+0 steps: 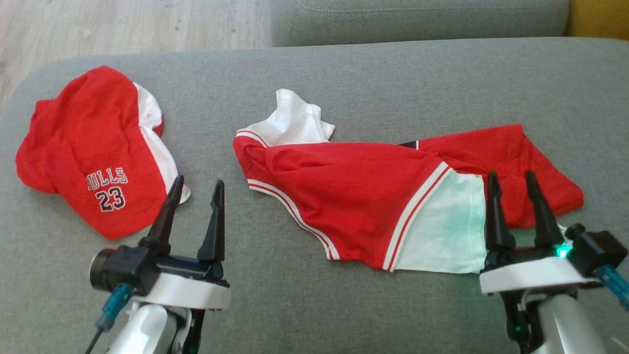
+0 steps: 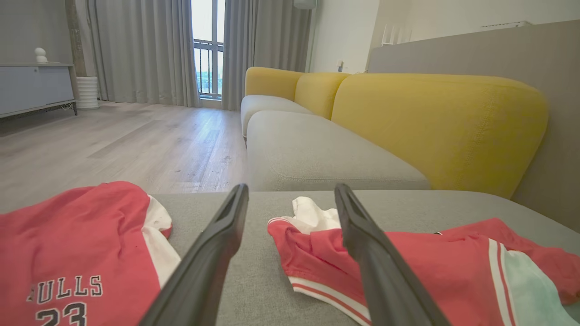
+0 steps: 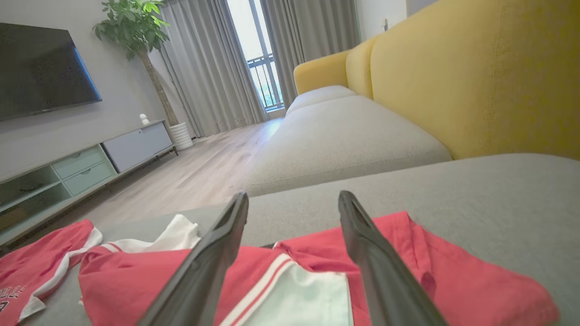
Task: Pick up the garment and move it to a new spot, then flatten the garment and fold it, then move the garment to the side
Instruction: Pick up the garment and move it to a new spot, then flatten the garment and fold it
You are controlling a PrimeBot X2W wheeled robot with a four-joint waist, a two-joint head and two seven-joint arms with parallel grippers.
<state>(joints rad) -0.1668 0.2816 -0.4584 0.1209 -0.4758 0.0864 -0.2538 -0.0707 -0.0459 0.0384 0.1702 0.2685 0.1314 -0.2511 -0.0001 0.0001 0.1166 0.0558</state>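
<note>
Right of the folded Bulls jersey, a crumpled jersey awaits pickup; left pincer and right pincer stand open, empty. Grip opposite hems; lift evenly.

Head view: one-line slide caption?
Open left gripper and open right gripper over a grey sofa seat: Bulls 23 jersey left, rumpled red-and-white garment right.

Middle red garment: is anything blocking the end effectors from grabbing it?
Nothing visible does. The open right end effector is at the right end of the middle red garment. Only bare grey cushion separates it from the open left end effector. The BULLS jersey lies apart, farther left.
</note>
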